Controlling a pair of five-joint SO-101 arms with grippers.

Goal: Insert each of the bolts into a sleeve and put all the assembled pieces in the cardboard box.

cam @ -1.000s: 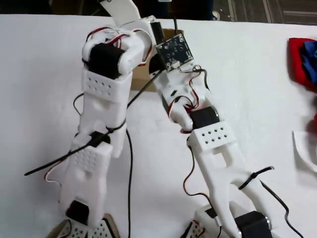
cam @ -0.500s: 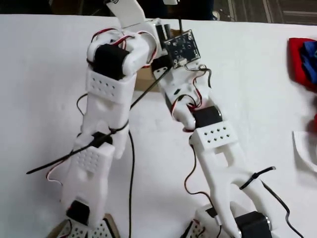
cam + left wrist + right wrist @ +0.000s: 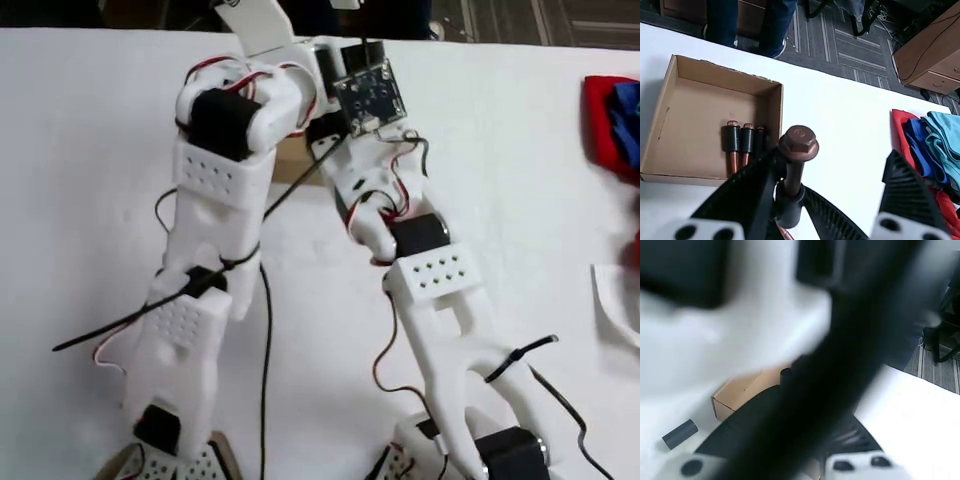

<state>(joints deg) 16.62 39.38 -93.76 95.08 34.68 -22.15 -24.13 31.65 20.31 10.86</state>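
I get bright, even overhead light. The tabletop (image 3: 90, 120) is nearly blown out white, with soft, faint shadows. In the left wrist view, a grey shadow lies beside the box (image 3: 685, 145), whose inside is evenly lit.

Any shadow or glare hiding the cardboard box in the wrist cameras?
Left wrist view: cardboard box evenly lit, no glare, three assembled pieces visible inside. Right wrist view: a dark shape right at the camera crosses the picture and hides most of the box.
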